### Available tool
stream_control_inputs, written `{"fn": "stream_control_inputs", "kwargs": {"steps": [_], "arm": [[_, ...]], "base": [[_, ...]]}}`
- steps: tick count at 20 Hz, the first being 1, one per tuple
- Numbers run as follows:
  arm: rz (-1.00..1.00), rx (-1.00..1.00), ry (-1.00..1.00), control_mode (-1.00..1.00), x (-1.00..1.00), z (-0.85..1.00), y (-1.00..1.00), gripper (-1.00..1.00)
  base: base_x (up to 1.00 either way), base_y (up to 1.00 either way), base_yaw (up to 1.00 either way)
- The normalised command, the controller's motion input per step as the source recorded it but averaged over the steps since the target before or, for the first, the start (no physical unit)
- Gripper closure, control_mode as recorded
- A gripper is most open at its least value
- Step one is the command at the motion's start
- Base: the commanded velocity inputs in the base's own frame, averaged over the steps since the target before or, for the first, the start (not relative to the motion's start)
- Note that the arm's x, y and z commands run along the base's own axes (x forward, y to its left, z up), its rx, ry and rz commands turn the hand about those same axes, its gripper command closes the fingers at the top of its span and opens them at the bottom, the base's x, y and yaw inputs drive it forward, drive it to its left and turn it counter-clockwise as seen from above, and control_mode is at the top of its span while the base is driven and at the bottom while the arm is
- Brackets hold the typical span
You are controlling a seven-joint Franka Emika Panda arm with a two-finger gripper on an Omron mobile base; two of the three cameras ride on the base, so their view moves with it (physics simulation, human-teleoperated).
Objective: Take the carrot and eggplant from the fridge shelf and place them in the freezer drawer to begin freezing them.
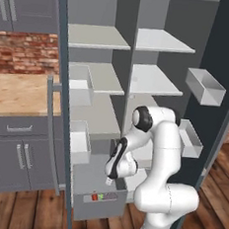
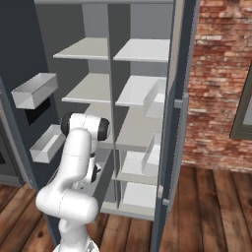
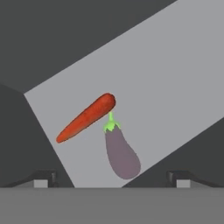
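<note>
Hovering over the freezer drawer [image 3: 131, 87], end effector [image 3: 111, 178] spread apart, empty; carrot [image 3: 86, 117] and eggplant [image 3: 121, 151] resting inside. Best lifting straight out, clear of both.

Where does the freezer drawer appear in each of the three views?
Left base view: freezer drawer at bottom centre, pulled open, pale front panel facing us.
Right base view: grey wall at lower left, behind the arm.
Hand view: pale floor crossing the centre, under the carrot and eggplant.
Shared landmark: the drawer's grey box.

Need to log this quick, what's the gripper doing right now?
Gripper: open, fingers wide apart, holding nothing; carrot and eggplant lie below it.
</note>
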Motion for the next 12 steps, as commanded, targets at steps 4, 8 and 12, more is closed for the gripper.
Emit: {"fn": "stream_control_inputs", "kwargs": {"steps": [4, 8, 12], "arm": [[0.0, 0.04, 0.0, -1.0, -0.8, 0.0, 0.06, -1.0], [-0.01, 0.03, 0.0, -1.0, -0.37, 0.29, 0.0, -1.0], [-0.03, 0.01, -0.02, -1.0, 0.0, 0.67, -0.02, -1.0]], "base": [[0.0, 0.0, 0.0], [0.0, 0.0, 0.0], [0.0, 0.0, 0.0]]}}
